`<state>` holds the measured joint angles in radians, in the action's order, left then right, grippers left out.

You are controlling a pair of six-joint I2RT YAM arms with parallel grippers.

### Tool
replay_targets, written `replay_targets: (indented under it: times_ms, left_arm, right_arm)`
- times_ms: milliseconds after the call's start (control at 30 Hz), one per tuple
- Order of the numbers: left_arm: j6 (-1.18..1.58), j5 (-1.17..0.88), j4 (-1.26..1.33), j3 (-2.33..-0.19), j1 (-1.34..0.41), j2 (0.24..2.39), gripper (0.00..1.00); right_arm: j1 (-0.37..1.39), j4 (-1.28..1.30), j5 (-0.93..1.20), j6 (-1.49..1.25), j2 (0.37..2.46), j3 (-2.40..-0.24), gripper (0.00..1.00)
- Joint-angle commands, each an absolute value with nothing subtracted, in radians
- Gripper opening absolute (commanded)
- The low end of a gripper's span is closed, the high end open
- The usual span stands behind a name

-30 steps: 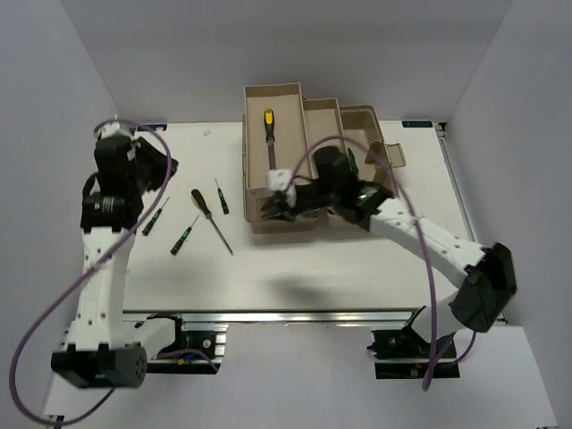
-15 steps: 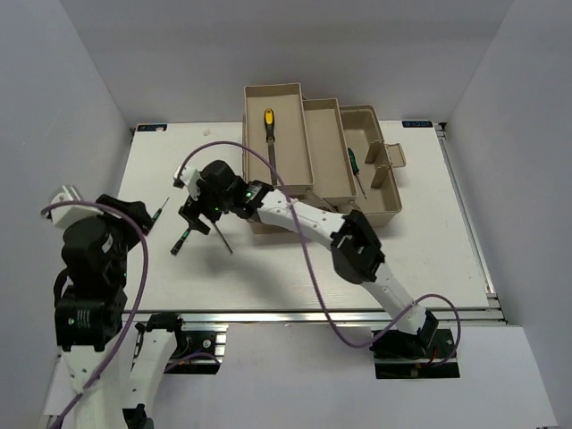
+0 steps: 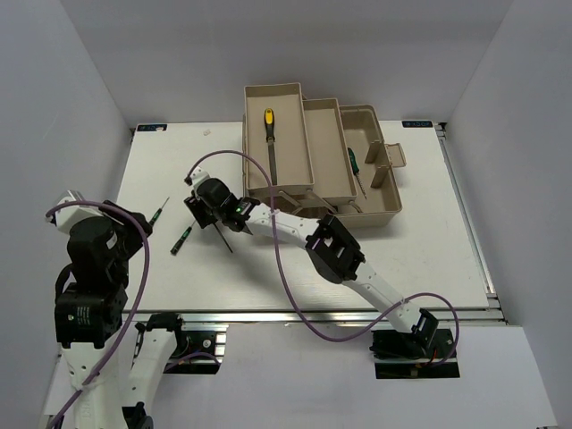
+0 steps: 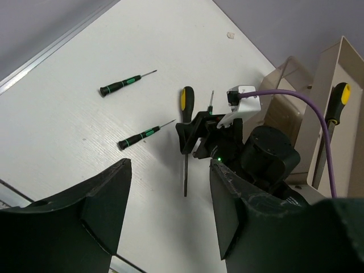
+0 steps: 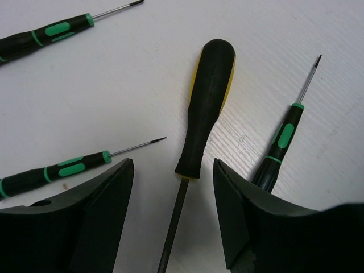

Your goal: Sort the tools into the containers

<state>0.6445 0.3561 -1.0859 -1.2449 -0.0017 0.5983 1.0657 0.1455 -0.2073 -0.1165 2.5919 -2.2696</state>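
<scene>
The left gripper is being held at the near side, jaws apart and empty. A pick-up is being prepared: the yellow-and-black-handled tool, lying on the table, is being straddled by the right gripper, jaws wide, not yet closed. Closing, then carriage to the far tray, is judged due next.

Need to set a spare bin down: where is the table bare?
Bare table between the toolbox and the near edge, right of the right arm; also the far-left corner. Crowded: screwdrivers around the open right gripper.
</scene>
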Motion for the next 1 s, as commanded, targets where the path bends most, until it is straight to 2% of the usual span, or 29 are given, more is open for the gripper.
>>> replay_targets:
  times_ms: [0,200,500,667,767,800,967]
  left_arm:
    - [0.643,0.344,-1.103,-1.246,-0.002,0.614,0.67]
    - [0.647,0.321,-1.086,-1.229,-0.002,0.623,0.67]
    - [0.640,0.308,-1.071,-1.224,-0.002,0.655,0.67]
    - [0.646,0.278,-1.057,-1.181,-0.002,0.660,0.67]
    - [0.679,0.250,-1.055,-1.131,-0.002,0.658,0.67]
    - [0.690,0.249,-1.048,-1.118,-0.002,0.650,0.67]
    - [0.729,0.242,-1.011,-1.057,-0.002,0.621,0.67]
  right_arm:
    - [1.057,0.020,-0.248,-0.161,2.606,-2.292,0.63]
    - [1.046,0.020,-0.281,-0.175,2.658,-2.316,0.60]
    - [1.042,0.043,-0.246,-0.175,2.697,-2.306,0.48]
    - [1.037,0.101,-0.227,-0.190,2.688,-2.296,0.33]
    - [1.034,0.147,-0.218,-0.193,2.649,-2.240,0.13]
    - [1.034,0.165,-0.209,-0.183,2.636,-2.206,0.02]
    - [1.034,0.098,-0.086,-0.132,2.458,-2.016,0.00]
